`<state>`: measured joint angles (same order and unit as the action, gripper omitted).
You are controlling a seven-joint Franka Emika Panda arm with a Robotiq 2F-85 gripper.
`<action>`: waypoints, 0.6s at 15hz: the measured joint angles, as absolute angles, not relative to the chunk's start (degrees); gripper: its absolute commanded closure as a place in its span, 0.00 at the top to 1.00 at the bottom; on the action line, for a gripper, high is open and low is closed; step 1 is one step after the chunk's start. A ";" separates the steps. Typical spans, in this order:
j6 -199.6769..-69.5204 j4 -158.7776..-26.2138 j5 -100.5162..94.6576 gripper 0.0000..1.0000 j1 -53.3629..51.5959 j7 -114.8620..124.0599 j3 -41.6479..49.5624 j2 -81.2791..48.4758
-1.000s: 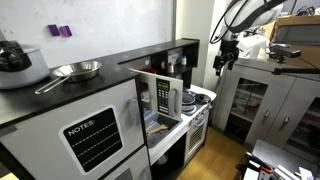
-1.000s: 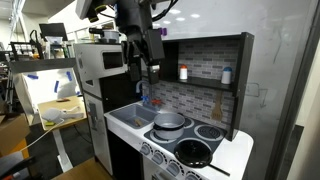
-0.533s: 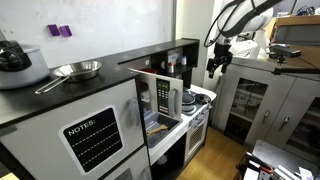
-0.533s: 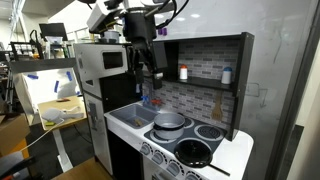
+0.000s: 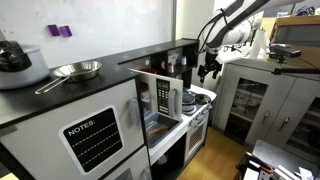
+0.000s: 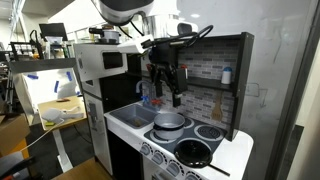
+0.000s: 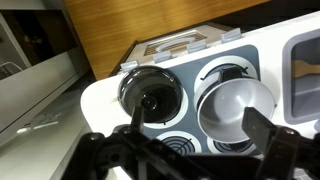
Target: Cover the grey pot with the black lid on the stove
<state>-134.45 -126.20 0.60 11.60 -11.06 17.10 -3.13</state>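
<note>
The small grey pot point(image 6: 170, 121) stands on a front burner of the white toy stove point(image 6: 237, 150). The black lid point(image 6: 192, 153) lies flat on the front burner next to it. In the wrist view the pot point(image 7: 238, 104) is at the right, the lid point(image 7: 150, 97) with its knob at the left, both on the pale cooktop point(image 7: 104, 100). My gripper point(image 6: 167, 96) hangs open and empty a little above the pot. In the wrist view the gripper point(image 7: 198, 123) has its fingers spread wide, over the gap between lid and pot. It also shows in an exterior view point(image 5: 208, 69).
A dark hood shelf point(image 6: 215, 45) overhangs the stove, with small bottles point(image 6: 183, 73) on the back ledge. A sink point(image 6: 128, 118) adjoins the stove. A white and grey microwave point(image 5: 160, 96), a steel frying pan point(image 5: 76, 70) and a big cooker point(image 5: 15, 63) are farther off.
The gripper has moved in from beside the kitchen and come down in front of the hood shelf, over the stove's pot. Pot and lid have not moved.
</note>
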 measured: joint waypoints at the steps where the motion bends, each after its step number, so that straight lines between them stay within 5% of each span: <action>1: -134.76 -125.26 1.16 1.00 12.02 -11.38 17.11 -4.56; 9: -135.66 -118.88 3.25 1.00 16.39 -12.99 17.12 -13.69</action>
